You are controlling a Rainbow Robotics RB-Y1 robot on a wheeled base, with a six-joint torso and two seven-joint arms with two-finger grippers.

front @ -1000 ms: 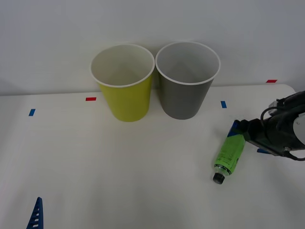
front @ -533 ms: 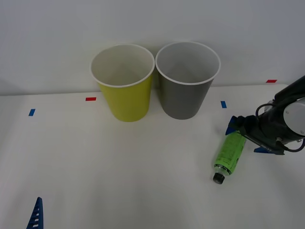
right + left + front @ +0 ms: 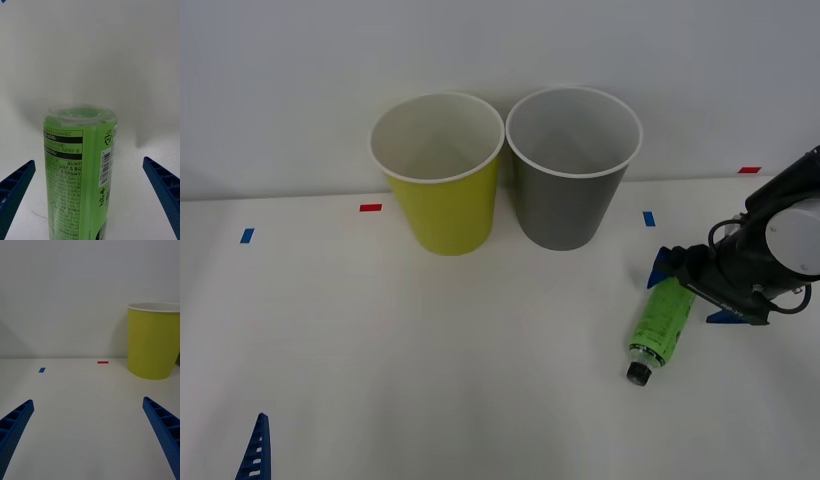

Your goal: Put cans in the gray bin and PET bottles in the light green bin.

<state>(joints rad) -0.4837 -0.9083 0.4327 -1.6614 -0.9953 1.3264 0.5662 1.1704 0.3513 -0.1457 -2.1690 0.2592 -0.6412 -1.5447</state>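
A white table fills the lower part of the front view, its far edge running across from 9 to 3 o'clock. Behind it stands a plain pale grey wall, bare and evenly lit. Small tape marks lie on the tabletop near the far edge: blue at 9 o'clock, red at 10, blue at 2, and red at 2 by the corner. Shadows are soft.

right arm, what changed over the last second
The right pincer came down and slightly leftward above the table, its open fingers now straddling the base end of the lying PET bottle, not yet closed. The bottle, light green bin, gray bin and left pincer stayed put.
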